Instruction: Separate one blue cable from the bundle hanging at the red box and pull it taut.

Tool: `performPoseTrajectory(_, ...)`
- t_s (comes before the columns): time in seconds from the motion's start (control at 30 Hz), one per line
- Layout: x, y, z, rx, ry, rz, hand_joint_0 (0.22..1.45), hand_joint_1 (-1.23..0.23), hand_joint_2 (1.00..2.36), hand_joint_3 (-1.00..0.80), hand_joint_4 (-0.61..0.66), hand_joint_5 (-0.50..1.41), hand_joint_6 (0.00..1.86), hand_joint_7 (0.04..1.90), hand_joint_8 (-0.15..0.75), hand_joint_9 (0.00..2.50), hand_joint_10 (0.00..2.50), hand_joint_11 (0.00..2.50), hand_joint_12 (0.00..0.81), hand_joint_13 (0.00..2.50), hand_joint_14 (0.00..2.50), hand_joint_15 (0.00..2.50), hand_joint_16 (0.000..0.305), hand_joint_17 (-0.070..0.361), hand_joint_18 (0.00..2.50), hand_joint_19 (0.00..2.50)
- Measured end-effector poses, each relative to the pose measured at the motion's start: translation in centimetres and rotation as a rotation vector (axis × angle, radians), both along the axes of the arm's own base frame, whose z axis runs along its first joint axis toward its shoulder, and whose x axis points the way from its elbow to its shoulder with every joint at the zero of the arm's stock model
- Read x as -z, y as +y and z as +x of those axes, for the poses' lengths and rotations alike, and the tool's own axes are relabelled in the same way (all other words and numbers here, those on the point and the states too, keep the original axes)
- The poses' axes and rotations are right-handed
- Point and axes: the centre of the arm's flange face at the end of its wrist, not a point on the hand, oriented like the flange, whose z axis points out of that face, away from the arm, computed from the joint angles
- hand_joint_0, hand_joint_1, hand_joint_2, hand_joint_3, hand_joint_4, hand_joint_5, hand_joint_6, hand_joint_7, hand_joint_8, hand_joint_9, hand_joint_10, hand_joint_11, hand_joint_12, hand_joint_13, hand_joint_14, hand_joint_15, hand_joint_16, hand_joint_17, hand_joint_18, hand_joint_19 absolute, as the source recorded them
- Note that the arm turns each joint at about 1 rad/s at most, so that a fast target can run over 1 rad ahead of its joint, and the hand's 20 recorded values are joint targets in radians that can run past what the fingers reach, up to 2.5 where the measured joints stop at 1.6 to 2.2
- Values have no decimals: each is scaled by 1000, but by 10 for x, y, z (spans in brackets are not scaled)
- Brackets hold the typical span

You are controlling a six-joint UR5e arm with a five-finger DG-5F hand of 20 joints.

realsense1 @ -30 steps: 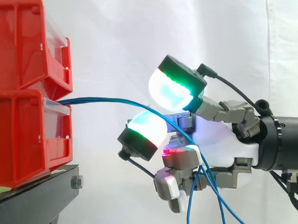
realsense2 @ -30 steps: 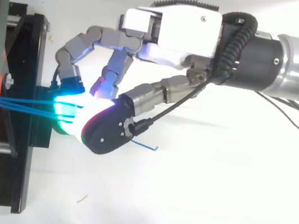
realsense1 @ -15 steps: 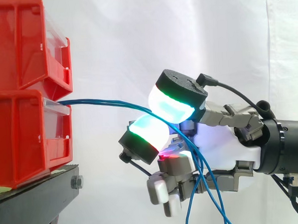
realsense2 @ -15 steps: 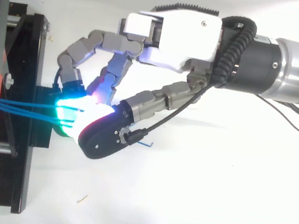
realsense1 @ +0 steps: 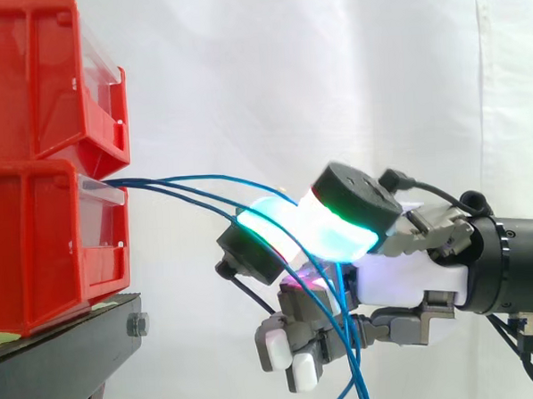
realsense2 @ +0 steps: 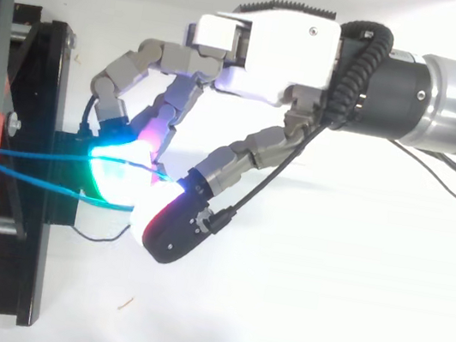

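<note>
The hand (realsense1: 405,282) has its fingers (realsense1: 340,236) curled, pads pinched shut on the blue cable (realsense2: 39,156). This happens just off the front edge of the black stand (realsense1: 60,353), where the bundle (realsense1: 186,201) leaves the lower red box (realsense1: 36,238). 2 strands fan apart in the top view, yet several hang past the palm, so the pinch possibly traps more than 1. A pull would then drag the bundle along, or the strand could slip from the pads.
</note>
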Motion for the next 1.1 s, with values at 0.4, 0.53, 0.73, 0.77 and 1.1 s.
performPoseTrajectory(0.4,4,0,-2,0,3,1,459,-801,1000,-500,95,-112,825,996,309,1153,13,945,378,900,20,635,49,109,869,581)
performPoseTrajectory(0.53,4,-1,-2,1,4,1,495,-575,1000,-500,95,-106,804,1013,303,1160,14,936,368,899,19,631,46,103,850,610)
performPoseTrajectory(0.73,4,-1,-2,1,6,2,559,-541,1000,-500,82,-105,787,1075,287,1166,15,951,351,895,21,640,42,95,828,642)
performPoseTrajectory(0.77,4,-1,-2,1,6,1,566,-566,1000,-500,72,-108,789,1084,288,1165,16,952,350,897,20,641,42,94,826,647)
performPoseTrajectory(1.1,4,-1,-2,1,4,3,589,-701,1007,-360,45,-132,835,1096,306,1179,15,946,365,930,19,637,45,102,878,621)
